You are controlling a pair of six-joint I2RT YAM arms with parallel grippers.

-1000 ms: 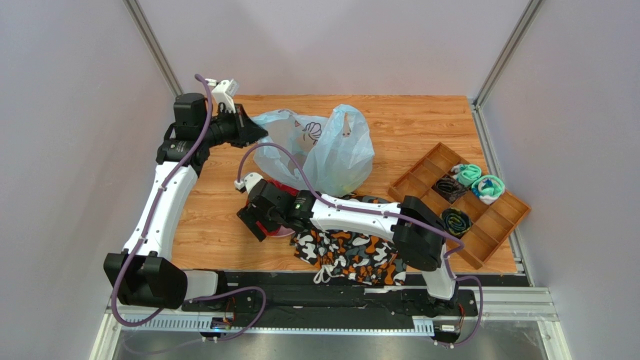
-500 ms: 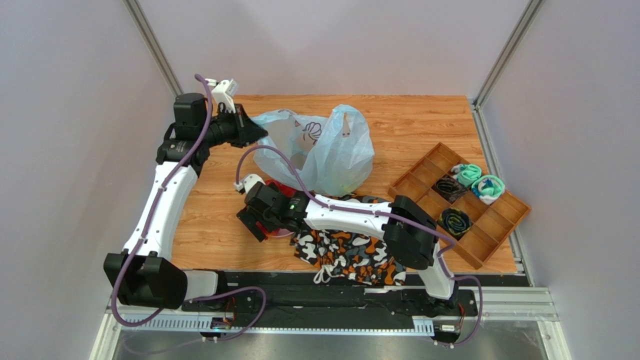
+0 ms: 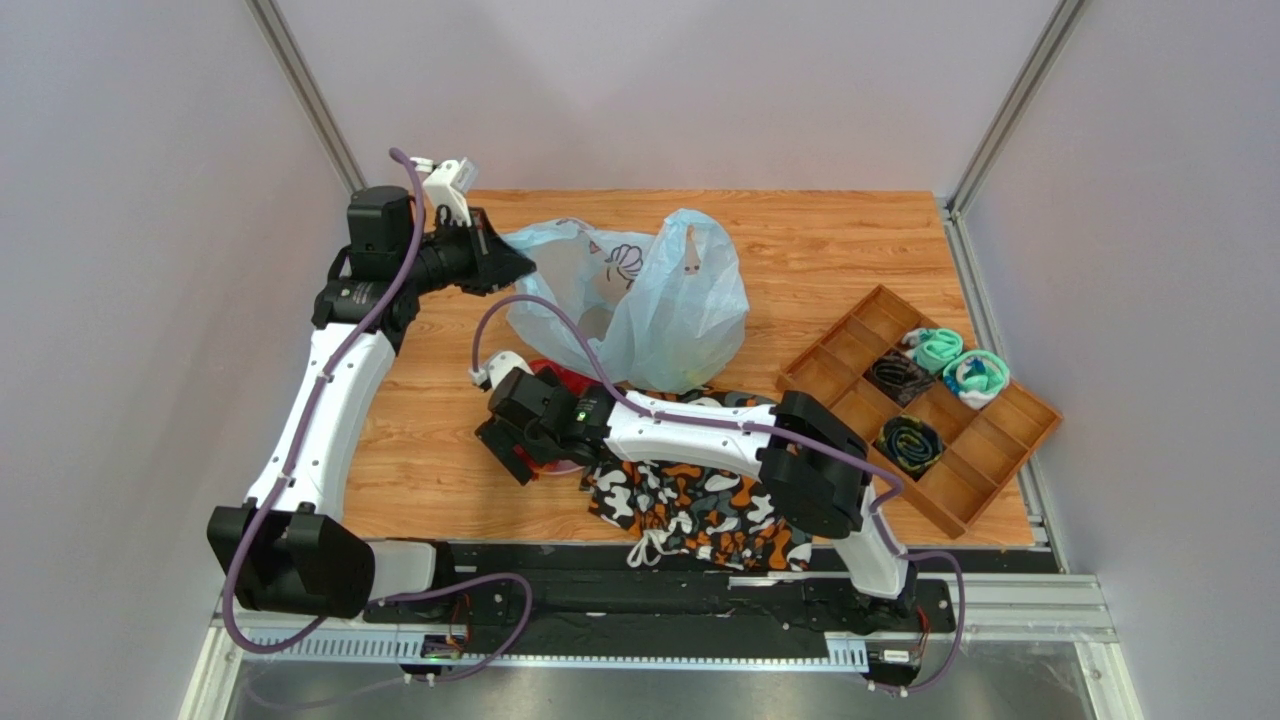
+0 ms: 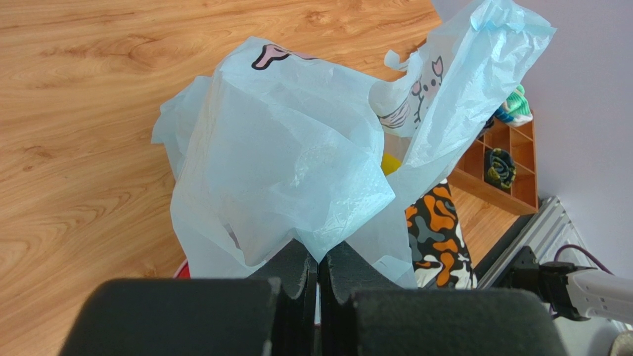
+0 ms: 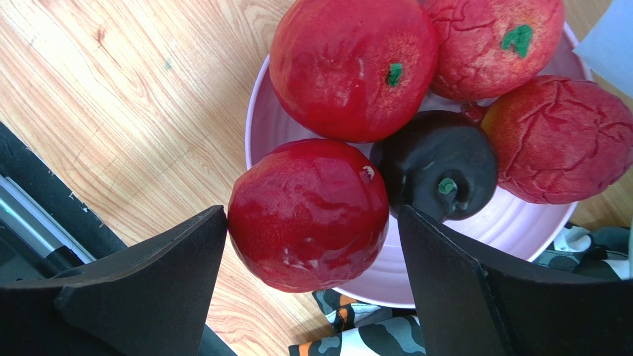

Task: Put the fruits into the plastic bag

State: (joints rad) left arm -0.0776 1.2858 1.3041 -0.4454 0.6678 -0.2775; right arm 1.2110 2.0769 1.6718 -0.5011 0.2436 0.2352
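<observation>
The left tool (image 4: 319,276) pinches a fold of the bag (image 4: 297,163) above the worktop (image 4: 74,111). The right tool (image 5: 312,216) stands wide open astride a red fruit (image 5: 304,200) on the plate (image 5: 256,130) (four red, one dark there).

Four red round fruits (image 5: 308,215) and one dark purple-black fruit (image 5: 438,167) crowd together on a pink plate (image 5: 513,215), near the crinkled light-blue plastic bag (image 3: 661,300) standing bunched upright.

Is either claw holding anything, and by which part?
The left gripper pinches a bunched fold of the plastic bag. The right gripper holds nothing, open astride a red fruit.
</observation>
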